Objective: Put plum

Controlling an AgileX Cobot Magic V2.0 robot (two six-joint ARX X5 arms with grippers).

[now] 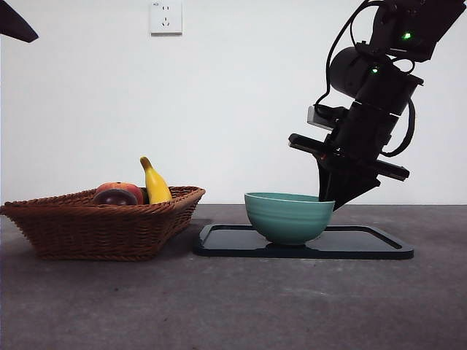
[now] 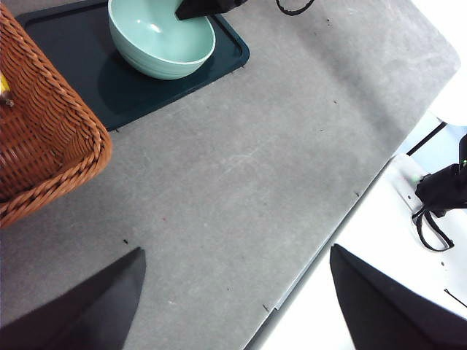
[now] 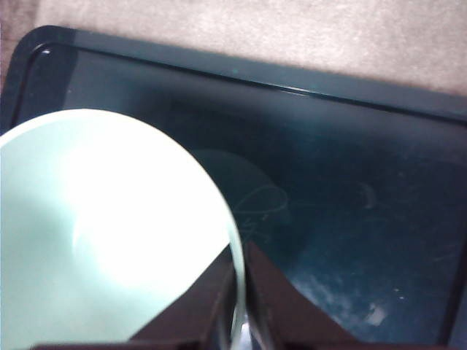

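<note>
Dark, glossy plum [image 1: 114, 197] lying in a woven wicker basket [image 1: 102, 230].
Right claw [image 3: 239, 306] pinches the smooth teal bowl's [image 1: 287, 216] rim at 3 o'clock; left claw [image 2: 233, 292] spread wide.

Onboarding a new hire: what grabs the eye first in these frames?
The right gripper, big and dark, comes down from the upper right and is shut on the rim of the teal bowl, which stands on the dark tray. To the left a wicker basket holds the plum, a red-orange fruit and a yellow banana. The left gripper waits open over bare table.
</note>
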